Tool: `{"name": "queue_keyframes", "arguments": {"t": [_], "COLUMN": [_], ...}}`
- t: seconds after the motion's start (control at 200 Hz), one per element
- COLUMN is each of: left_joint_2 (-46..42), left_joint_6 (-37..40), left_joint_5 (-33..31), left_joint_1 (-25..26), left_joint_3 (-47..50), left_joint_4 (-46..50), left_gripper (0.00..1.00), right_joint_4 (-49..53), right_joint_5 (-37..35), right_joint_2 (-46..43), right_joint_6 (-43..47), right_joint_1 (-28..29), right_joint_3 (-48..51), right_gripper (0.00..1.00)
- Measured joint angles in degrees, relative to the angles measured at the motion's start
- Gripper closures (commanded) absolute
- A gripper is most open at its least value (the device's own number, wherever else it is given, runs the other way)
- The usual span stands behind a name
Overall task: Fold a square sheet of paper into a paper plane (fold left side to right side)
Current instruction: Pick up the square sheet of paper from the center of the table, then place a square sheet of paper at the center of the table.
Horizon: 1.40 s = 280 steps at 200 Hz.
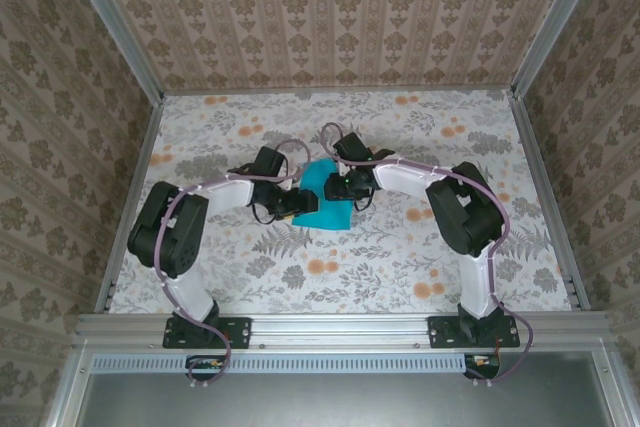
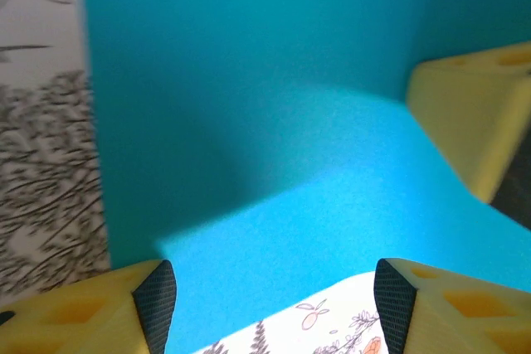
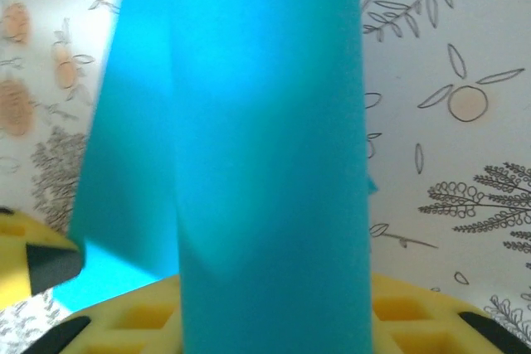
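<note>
The square sheet of paper (image 1: 330, 213) is turquoise-blue and lies mid-table, partly lifted and bent over. My right gripper (image 1: 341, 190) is closing on its right part. In the right wrist view the sheet (image 3: 265, 147) rises straight up out of the right gripper (image 3: 274, 325) and hides the pads, and the yellow fingers (image 3: 141, 314) sit close together beneath it. My left gripper (image 1: 296, 203) is at the sheet's left side. In the left wrist view the left gripper (image 2: 274, 300) stands wide open, with the sheet (image 2: 274, 163) spread ahead and its near edge crossing between the fingertips. The right gripper's finger (image 2: 473, 118) presses on the paper there.
The floral tablecloth (image 1: 400, 267) covers the table inside patterned walls with metal rails (image 1: 540, 197). Both arms bend inward and meet at the middle, elbows out at the left (image 1: 165, 227) and right (image 1: 465, 207).
</note>
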<state>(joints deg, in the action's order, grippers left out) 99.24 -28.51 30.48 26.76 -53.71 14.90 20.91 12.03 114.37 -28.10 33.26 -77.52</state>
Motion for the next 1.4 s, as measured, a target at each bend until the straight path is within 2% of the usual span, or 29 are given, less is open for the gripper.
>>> {"name": "queue_keyframes", "arguments": {"t": [0.23, 0.47, 0.705, 0.97, 1.04, 1.13, 1.175, 1.285, 1.325, 1.4], "left_joint_2": [-10.1, -20.5, -24.7, -25.3, -25.3, -25.3, -25.3, -25.3, -25.3, -25.3], "left_joint_6": [-0.1, -3.0, -6.7, -7.3, -7.7, -8.5, -8.2, -8.2, -8.1, -7.3], "left_joint_5": [2.2, 12.1, 23.7, 28.6, 29.3, 30.0, 30.1, 30.0, 29.7, 29.2], "left_joint_1": [-8.2, -14.3, -14.4, -11.4, -10.6, -9.9, -9.8, -9.8, -9.8, -9.8], "left_joint_3": [5.4, 8.9, 8.3, 5.3, 5.2, 5.0, 4.9, 4.7, 4.5, 4.5], "left_joint_4": [-4.7, -17.4, -29.7, -32.5, -33.3, -34.0, -34.4, -34.4, -33.8, -33.0], "left_gripper": [0.27, 0.15, 0.10, 0.11, 0.19, 0.45, 0.62, 0.87, 0.93, 0.94], "right_joint_4": [-3.3, -6.6, -8.9, -15.5, -16.7, -17.4, -17.4, -17.5, -17.2, -15.8], "right_joint_5": [6.8, 20.0, 34.1, 43.2, 44.2, 44.3, 44.2, 43.3, 42.6, 40.7], "right_joint_2": [-7.8, -17.9, -26.4, -29.1, -29.1, -29.1, -29.1, -29.2, -29.2, -29.4], "right_joint_6": [2.7, 7.0, 8.9, 5.8, 5.1, 4.7, 4.7, 4.7, 4.7, 5.3], "right_joint_1": [-1.5, -6.2, -8.1, -8.1, -8.1, -8.1, -8.1, -8.5, -8.7, -9.3], "right_joint_3": [4.2, 7.8, 8.2, 8.2, 8.4, 8.6, 8.7, 9.4, 9.6, 9.8], "right_gripper": [0.71, 0.70, 0.70, 0.70, 0.70, 0.70, 0.69, 0.68, 0.64, 0.56]}}
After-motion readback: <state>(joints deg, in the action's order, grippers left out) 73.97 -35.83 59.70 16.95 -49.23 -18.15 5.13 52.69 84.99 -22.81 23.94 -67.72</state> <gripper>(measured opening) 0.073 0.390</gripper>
